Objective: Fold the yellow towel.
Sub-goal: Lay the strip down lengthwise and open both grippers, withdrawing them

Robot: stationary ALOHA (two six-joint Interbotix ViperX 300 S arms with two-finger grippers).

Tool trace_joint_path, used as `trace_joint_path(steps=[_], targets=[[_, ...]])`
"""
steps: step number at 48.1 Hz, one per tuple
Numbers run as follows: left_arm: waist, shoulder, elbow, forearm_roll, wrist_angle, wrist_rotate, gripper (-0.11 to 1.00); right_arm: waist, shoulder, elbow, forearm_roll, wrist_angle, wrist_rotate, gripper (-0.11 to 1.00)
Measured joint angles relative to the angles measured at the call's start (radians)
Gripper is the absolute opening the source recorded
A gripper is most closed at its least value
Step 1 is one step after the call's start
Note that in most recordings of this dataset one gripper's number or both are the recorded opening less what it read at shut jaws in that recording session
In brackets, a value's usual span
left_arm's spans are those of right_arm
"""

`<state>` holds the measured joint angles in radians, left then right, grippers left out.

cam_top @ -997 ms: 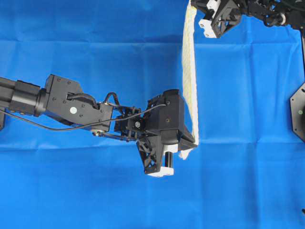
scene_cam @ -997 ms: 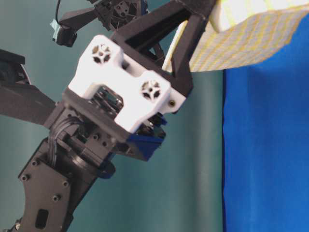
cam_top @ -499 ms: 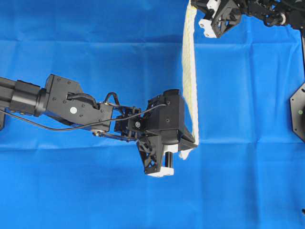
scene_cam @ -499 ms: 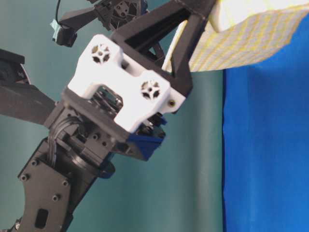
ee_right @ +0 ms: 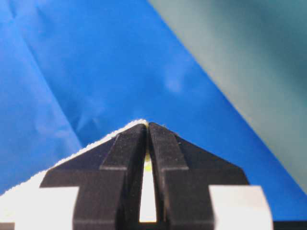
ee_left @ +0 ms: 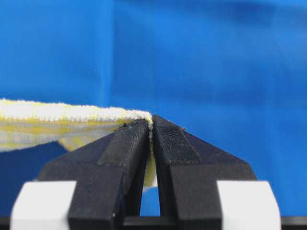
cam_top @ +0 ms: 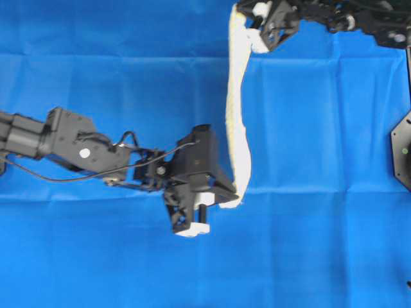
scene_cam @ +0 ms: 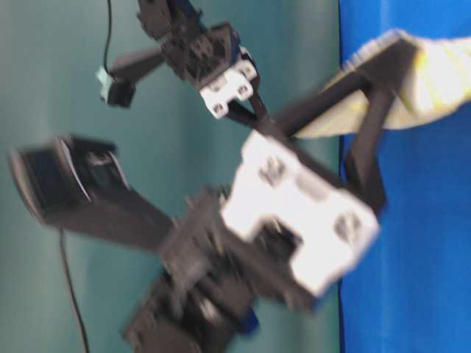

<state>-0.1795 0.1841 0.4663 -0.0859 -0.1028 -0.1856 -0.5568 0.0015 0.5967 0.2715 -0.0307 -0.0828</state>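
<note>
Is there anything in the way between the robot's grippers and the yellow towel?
Nothing visible. Both already pinch it: the left gripper is shut on one end of the yellow towel, and the right gripper is shut on the other. It hangs over the blue cloth.

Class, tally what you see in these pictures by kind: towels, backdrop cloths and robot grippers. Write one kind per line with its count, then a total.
Yellow towel: 1
Blue cloth backdrop: 1
Grippers: 2, the left gripper and the right gripper, each shut on the towel
Total: 4

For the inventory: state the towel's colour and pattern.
White with fine yellow stripes, clearest in the left wrist view: yellow towel.
</note>
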Motion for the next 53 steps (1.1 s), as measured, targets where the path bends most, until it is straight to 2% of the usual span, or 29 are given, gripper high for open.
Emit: trace_joint_path(steps=[10,17,36,40,47,53], targets=[[-0.017,-0.057,0.118,0.000,-0.048,-0.080,0.02,0.038,0.110,-0.091,0.000,0.000,-0.002,0.02],[-0.028,-0.075,0.172,0.000,-0.069,-0.101,0.02,0.061,0.156,-0.132,-0.003,0.000,-0.003,0.02],[-0.046,-0.075,0.183,0.000,-0.072,-0.103,0.04,0.101,0.190,-0.153,-0.009,0.000,-0.005,0.02],[-0.046,-0.075,0.184,0.000,-0.072,-0.103,0.11,0.101,0.190,-0.153,-0.009,-0.002,-0.005,0.02],[-0.044,-0.075,0.183,0.000,-0.072,-0.104,0.35,0.101,0.190,-0.153,-0.009,0.000,-0.005,0.02],[-0.044,-0.075,0.184,0.000,-0.072,-0.103,0.49,0.101,0.190,-0.153,-0.009,0.000,-0.005,0.02]])
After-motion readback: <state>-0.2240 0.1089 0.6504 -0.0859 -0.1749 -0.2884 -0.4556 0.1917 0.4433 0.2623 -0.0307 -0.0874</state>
